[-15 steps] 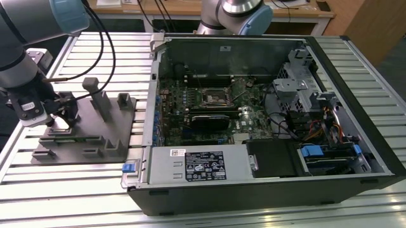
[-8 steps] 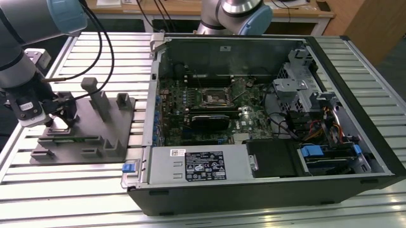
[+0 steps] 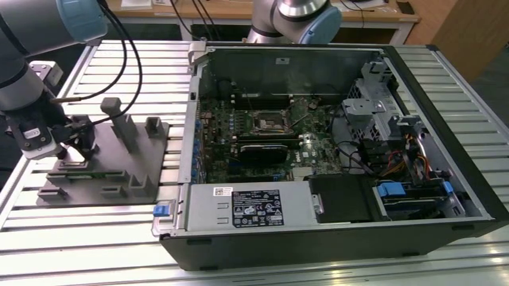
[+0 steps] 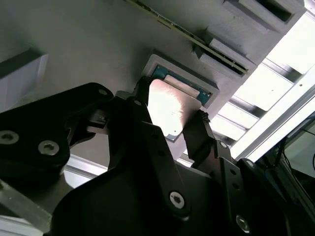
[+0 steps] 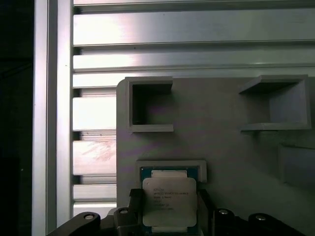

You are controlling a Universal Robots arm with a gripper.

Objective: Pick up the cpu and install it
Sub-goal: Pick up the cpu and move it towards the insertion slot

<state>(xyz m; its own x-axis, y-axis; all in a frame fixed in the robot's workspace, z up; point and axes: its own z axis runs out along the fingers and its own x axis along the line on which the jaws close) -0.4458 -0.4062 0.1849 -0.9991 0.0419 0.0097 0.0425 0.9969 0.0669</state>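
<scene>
In the exterior view the tool (image 3: 74,156) stands low over the grey holder block (image 3: 104,179). The block lies on the slatted bench (image 3: 80,250), at nine o'clock from the open computer case (image 3: 334,238). In both wrist views the cpu (image 5: 170,199) (image 4: 170,105) (pale metal top, thin greenish rim) sits in a square recess of that block. The tool's two black fingers (image 4: 199,135) bear against its opposite edges, clamped on it. The dark socket (image 3: 269,121) lies on the board inside the case, toward three o'clock from the tool and well apart.
</scene>
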